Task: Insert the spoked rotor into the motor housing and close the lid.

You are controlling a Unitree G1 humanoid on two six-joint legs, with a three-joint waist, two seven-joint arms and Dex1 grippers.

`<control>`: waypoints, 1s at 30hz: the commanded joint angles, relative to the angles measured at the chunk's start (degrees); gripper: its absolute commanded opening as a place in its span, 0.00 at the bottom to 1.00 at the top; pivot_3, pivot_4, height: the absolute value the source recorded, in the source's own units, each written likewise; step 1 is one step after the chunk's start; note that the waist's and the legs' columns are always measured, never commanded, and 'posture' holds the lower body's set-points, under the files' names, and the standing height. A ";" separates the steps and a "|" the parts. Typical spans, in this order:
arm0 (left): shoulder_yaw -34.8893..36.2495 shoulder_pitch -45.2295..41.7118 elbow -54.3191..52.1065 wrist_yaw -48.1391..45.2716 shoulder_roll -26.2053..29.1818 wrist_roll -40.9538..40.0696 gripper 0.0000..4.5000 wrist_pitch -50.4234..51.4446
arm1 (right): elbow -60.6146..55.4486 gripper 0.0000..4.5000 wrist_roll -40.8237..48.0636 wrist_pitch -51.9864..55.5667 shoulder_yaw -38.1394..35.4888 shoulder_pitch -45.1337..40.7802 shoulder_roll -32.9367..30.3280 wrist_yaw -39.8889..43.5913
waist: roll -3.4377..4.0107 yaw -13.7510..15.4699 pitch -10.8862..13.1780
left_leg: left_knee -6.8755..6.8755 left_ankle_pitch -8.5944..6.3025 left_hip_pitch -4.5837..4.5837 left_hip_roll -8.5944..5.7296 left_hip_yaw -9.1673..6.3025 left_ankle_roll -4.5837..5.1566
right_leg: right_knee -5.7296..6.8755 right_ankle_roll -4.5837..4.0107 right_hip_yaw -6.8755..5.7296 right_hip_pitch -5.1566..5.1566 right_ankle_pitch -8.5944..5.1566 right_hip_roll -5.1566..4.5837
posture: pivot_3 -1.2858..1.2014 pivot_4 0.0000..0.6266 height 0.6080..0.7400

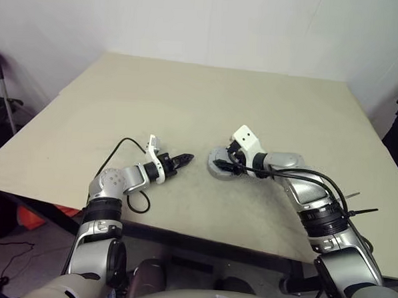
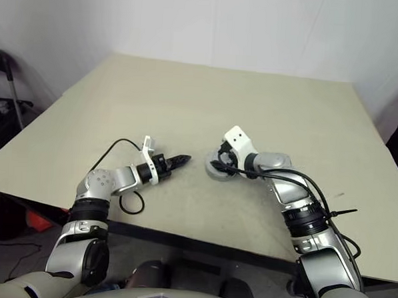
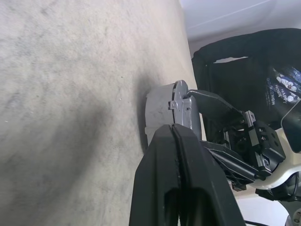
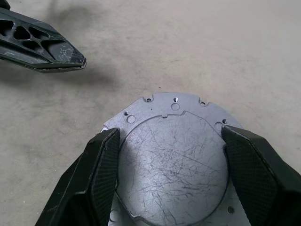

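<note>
The grey round motor housing (image 1: 216, 156) lies flat on the beige table (image 1: 188, 95), and its scratched lid (image 4: 174, 160) rests flat on top of it. My right gripper (image 4: 170, 133) reaches down over it, one black finger against each side of the lid's rim, shut on the lid. My left gripper (image 1: 187, 158) is shut and holds nothing; it hovers low over the table a short way left of the housing, its tip pointing at it. The spoked rotor is hidden.
The table's front edge runs close below both arms. A black cable (image 1: 117, 149) loops over the table beside my left forearm. A dark frame (image 1: 1, 102) stands on the floor off the table's left side.
</note>
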 commanded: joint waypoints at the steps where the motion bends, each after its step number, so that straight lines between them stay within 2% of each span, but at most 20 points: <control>1: 0.03 -1.22 -1.18 0.26 -0.23 -1.09 0.01 0.00 | 8.12 0.67 -3.93 2.69 5.08 3.98 -0.49 -0.78 | -0.01 -0.02 0.00 | 0.00 0.00 0.14 0.00 0.00 0.00 | 0.00 0.01 0.00 0.13 -0.01 0.00 | 0.52 0.00 1.00; 4: -0.13 -2.36 -0.71 0.72 -0.83 -1.15 0.01 -0.01 | 8.87 0.67 -3.94 2.38 5.03 3.84 -0.31 -0.75 | 0.00 0.01 0.00 | -0.04 -0.03 0.81 -0.06 0.00 0.02 | -0.03 0.16 0.06 0.73 -0.15 -0.07 | 0.52 0.00 1.00; 5: -0.27 -2.84 -0.62 0.82 -1.14 -1.19 0.01 0.03 | 9.04 0.67 -3.88 2.32 4.99 3.74 -0.31 -0.70 | -0.01 0.01 0.00 | -0.04 -0.05 0.94 -0.09 -0.01 0.05 | -0.03 0.51 0.07 0.86 -0.35 -0.12 | 0.52 0.00 1.00; 10: -0.15 -7.69 2.15 1.96 -4.50 -1.33 0.01 -1.33 | 9.58 0.67 -3.79 1.93 4.96 3.21 -0.51 -0.34 | -0.06 0.01 -0.03 | -0.04 -0.17 1.03 -0.19 -0.07 0.25 | -0.12 0.53 0.15 1.08 -0.36 -0.15 | 0.52 0.00 1.00; 13: 0.61 -13.22 9.07 2.73 -5.95 0.03 0.01 -4.14 | 9.57 0.67 -3.84 1.91 5.12 3.00 -0.52 0.02 | -0.06 -0.08 -0.03 | -0.04 -0.16 1.02 -0.20 -0.08 0.25 | -0.12 0.36 0.15 1.08 -0.25 -0.14 | 0.52 0.00 1.00; 18: -2.73 -18.46 20.97 2.65 -6.01 5.77 0.01 -7.96 | 9.06 0.67 -3.58 2.50 4.99 2.62 -0.06 -0.15 | -0.01 -0.28 -0.13 | -0.14 -0.13 1.04 -0.22 -0.09 0.20 | -0.16 0.27 0.15 1.07 -0.19 -0.13 | 0.52 0.00 1.00; 22: -4.78 -18.20 25.71 3.47 -5.48 9.58 0.01 -8.70 | 8.42 0.67 -3.19 3.11 3.78 2.54 0.00 -0.73 | -0.11 -0.28 -0.17 | -0.23 -0.13 1.02 -0.23 -0.09 0.20 | -0.26 0.27 0.14 1.07 -0.20 -0.12 | 0.52 0.00 1.00; 30: -5.73 -15.37 23.80 1.85 -4.91 10.20 0.01 -7.13 | 8.22 0.67 -2.99 2.78 2.07 1.53 -0.60 -1.64 | -0.14 -0.17 -0.26 | -0.35 -0.20 1.21 -0.25 -0.11 0.31 | -0.37 0.37 0.13 1.27 -0.27 -0.17 | 0.52 0.00 1.00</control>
